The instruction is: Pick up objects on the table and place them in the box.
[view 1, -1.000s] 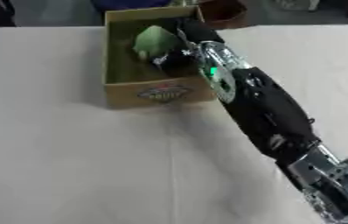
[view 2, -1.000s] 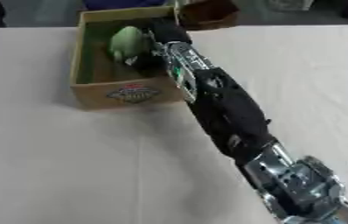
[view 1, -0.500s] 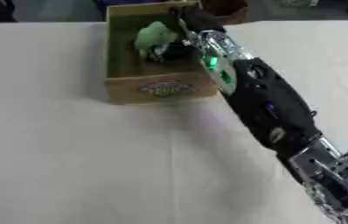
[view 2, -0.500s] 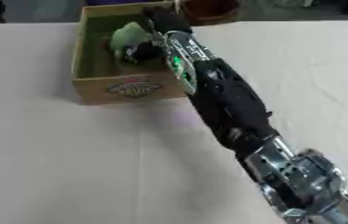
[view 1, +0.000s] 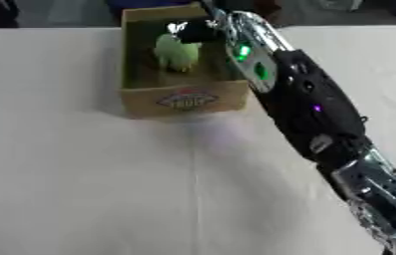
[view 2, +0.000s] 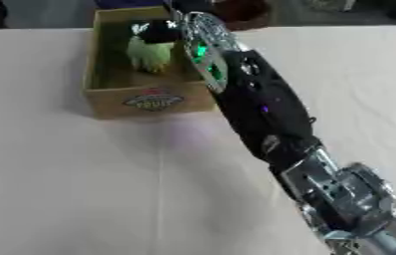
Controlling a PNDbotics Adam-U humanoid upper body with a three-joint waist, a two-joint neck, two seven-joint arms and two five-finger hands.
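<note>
A cardboard box (view 1: 185, 100) with an oval label on its front wall stands at the far middle of the table. Inside it a pale green object (view 1: 177, 51) sits upright on the box floor. My right arm runs from the lower right corner up to the box, and my right hand (view 1: 198, 32) hangs over the box's far right part, clear of the top of the green object. The hand does not hold the object. My left hand shows in neither view.
A white cloth (view 1: 71, 174) with a fold line down its middle covers the table. Behind the box stands a dark brown thing (view 2: 242, 10). My right forearm (view 2: 253, 104) lies across the cloth to the right of the box.
The green object now sits lower in the box, nearer the front, with the hand's dark part above it instead of on its near side.
</note>
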